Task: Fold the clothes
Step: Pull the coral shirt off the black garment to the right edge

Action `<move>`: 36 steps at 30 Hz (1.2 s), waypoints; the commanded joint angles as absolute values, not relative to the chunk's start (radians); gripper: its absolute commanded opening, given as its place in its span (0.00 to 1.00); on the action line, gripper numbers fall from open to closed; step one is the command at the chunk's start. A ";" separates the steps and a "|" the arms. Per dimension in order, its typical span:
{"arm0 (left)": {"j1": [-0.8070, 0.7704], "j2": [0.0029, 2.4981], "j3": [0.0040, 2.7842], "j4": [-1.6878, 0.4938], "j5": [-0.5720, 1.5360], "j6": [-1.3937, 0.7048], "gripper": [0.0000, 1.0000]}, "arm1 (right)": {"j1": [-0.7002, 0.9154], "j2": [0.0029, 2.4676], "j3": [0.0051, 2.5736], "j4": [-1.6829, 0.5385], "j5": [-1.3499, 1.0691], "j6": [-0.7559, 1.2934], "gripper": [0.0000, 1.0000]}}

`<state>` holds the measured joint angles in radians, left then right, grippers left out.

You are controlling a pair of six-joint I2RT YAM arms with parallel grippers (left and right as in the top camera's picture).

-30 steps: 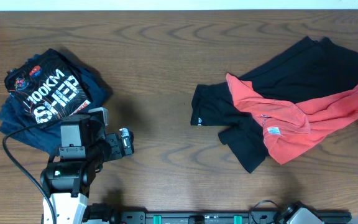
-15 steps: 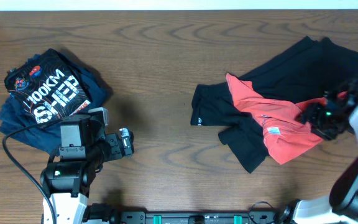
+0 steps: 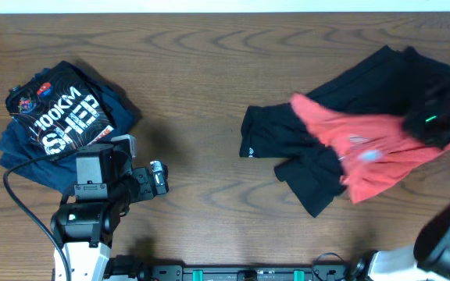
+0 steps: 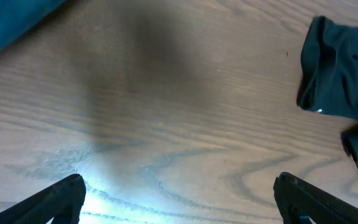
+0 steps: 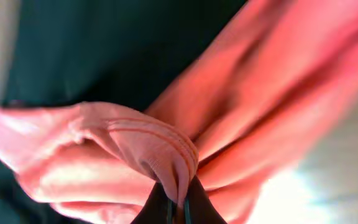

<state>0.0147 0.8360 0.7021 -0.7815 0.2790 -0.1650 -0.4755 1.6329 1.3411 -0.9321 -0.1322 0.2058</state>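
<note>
Work surface: one wooden table (image 3: 209,86), dark brown with pronounced wavy grain, filling nearly the whole overhead view. A pale strip (image 3: 225,5) runs along its far edge, and a black bar with green fittings (image 3: 233,274) lies along the near edge. The left wrist view shows the same tabletop (image 4: 185,112), carrying a broad soft shadow and a bright glare patch close to the lower left.

Right tool (image 5: 178,206) now on salmon-red garment (image 3: 366,147)
</note>
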 commanded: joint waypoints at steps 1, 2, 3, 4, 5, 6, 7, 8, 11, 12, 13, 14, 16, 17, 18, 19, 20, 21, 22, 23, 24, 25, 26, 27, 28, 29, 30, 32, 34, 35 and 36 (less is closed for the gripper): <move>0.010 0.835 0.720 -0.781 0.280 -0.178 0.98 | -0.561 1.503 1.496 -0.947 0.212 0.358 0.01; 0.010 0.835 0.720 -0.781 0.280 -0.178 0.98 | -0.587 1.484 1.524 -0.949 0.306 0.393 0.01; 0.010 0.835 0.720 -0.781 0.280 -0.178 0.98 | -0.611 1.470 1.543 -0.951 0.386 0.425 0.01; 0.010 0.836 0.720 -0.782 0.280 -0.178 0.98 | -0.640 1.457 1.559 -0.951 0.471 0.458 0.01; 0.010 0.835 0.720 -0.785 0.280 -0.178 0.98 | -0.667 1.448 1.568 -0.950 0.525 0.476 0.01; 0.010 0.835 0.720 -0.786 0.280 -0.178 0.98 | -0.697 1.441 1.576 -0.950 0.566 0.492 0.01; 0.010 0.835 0.720 -0.789 0.280 -0.178 0.98 | -0.723 1.438 1.579 -0.950 0.576 0.508 0.01; 0.010 0.836 0.720 -0.791 0.280 -0.178 0.98 | -0.751 1.436 1.579 -0.950 0.572 0.526 0.02; 0.010 0.835 0.720 -0.793 0.280 -0.178 0.98 | -0.809 1.444 1.579 -0.945 0.585 0.542 0.03; 0.010 0.835 0.720 -0.796 0.280 -0.178 0.98 | -0.823 1.446 1.579 -0.939 0.588 0.543 0.03; 0.010 0.835 0.720 -0.800 0.280 -0.178 0.98 | -0.839 1.449 1.579 -0.932 0.587 0.543 0.03; 0.010 0.836 0.720 -0.805 0.280 -0.178 0.98 | -0.848 1.452 1.579 -0.926 0.582 0.546 0.03; 0.010 0.836 0.720 -0.807 0.280 -0.178 0.98 | -0.859 1.462 1.578 -0.911 0.565 0.546 0.03; 0.010 0.835 0.720 -0.807 0.280 -0.178 0.98 | -0.859 1.471 1.578 -0.904 0.558 0.545 0.04; 0.010 0.835 0.720 -0.806 0.280 -0.178 0.98 | -0.859 1.480 1.578 -0.901 0.554 0.543 0.04; 0.010 0.835 0.720 -0.805 0.280 -0.178 0.98 | -0.858 1.492 1.577 -0.900 0.543 0.534 0.04; 0.010 0.836 0.720 -0.805 0.280 -0.178 0.98 | -0.856 1.510 1.575 -0.899 0.526 0.523 0.04; 0.010 0.835 0.720 -0.806 0.280 -0.178 0.98 | -0.855 1.531 1.575 -0.892 0.498 0.504 0.04; 0.010 0.835 0.720 -0.807 0.280 -0.178 0.98 | -0.855 1.552 1.575 -0.884 0.470 0.484 0.04; 0.010 0.835 0.720 -0.807 0.280 -0.178 0.98 | -0.855 1.575 1.575 -0.874 0.442 0.459 0.04; 0.010 0.835 0.720 -0.807 0.280 -0.178 0.98 | -0.855 1.597 1.575 -0.864 0.428 0.447 0.04; 0.010 0.835 0.720 -0.807 0.280 -0.178 0.98 | -0.855 1.612 1.575 -0.855 0.429 0.446 0.05; 0.010 0.835 0.720 -0.807 0.280 -0.178 0.98 | -0.855 1.633 1.575 -0.838 0.429 0.433 0.07; 0.010 0.835 0.720 -0.807 0.280 -0.178 0.98 | -0.855 1.642 1.575 -0.825 0.429 0.428 0.08; 0.010 0.835 0.720 -0.807 0.280 -0.178 0.98 | -0.855 1.647 1.575 -0.817 0.429 0.428 0.10; 0.010 0.835 0.720 -0.807 0.280 -0.178 0.98 | -0.855 1.647 1.575 -0.807 0.429 0.428 0.11; 0.010 0.835 0.720 -0.807 0.280 -0.178 0.98 | -0.855 1.647 1.577 -0.796 0.429 0.422 0.12; 0.010 0.835 0.720 -0.807 0.280 -0.178 0.98 | -0.854 1.645 1.592 -0.784 0.413 0.403 0.17; 0.010 0.835 0.720 -0.807 0.280 -0.178 0.98 | -0.849 1.642 1.608 -0.786 0.327 0.374 0.22; 0.010 0.835 0.720 -0.807 0.280 -0.178 0.98 | -0.843 1.639 1.610 -0.781 0.222 0.338 0.26; 0.010 0.835 0.720 -0.807 0.280 -0.178 0.98 | -0.838 1.637 1.610 -0.783 0.098 0.294 0.32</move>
<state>0.0147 0.8360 0.7021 -0.8047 0.2787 -0.1650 -0.8509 1.6630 1.5806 -0.7860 0.3229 0.3832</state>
